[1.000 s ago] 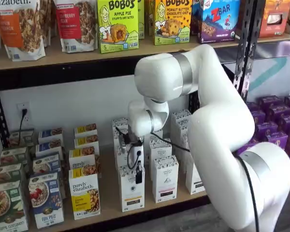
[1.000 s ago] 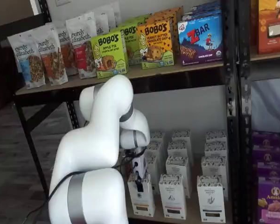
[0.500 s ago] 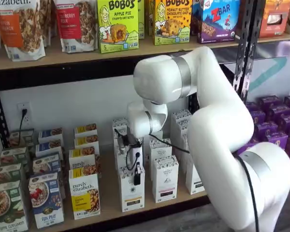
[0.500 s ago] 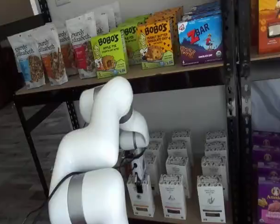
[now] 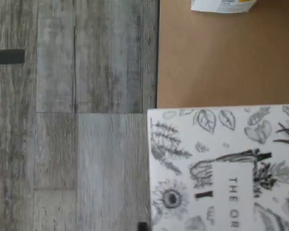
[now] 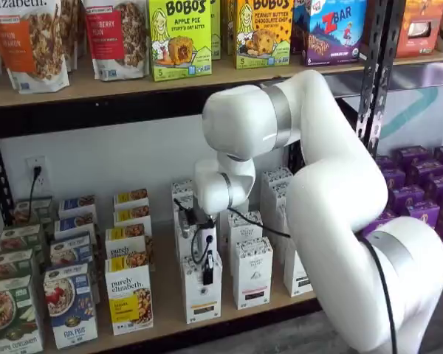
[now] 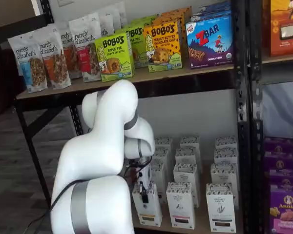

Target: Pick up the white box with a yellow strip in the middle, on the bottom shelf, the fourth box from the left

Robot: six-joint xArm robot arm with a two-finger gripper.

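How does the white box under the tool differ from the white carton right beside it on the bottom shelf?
The white box has the tool down at its top; the neighbouring carton stands free. In a shelf view the white box carries a yellowish-tan strip low on its front, the neighbouring carton a pinkish one. Both are tall, narrow, white, with a dark-patterned top band, upright at the front of the bottom shelf.

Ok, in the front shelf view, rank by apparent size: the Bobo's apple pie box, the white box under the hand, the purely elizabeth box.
1. Bobo's apple pie box, largest.
2. purely elizabeth box and white box look near alike; the arm hides the white box's top, so no ranking.
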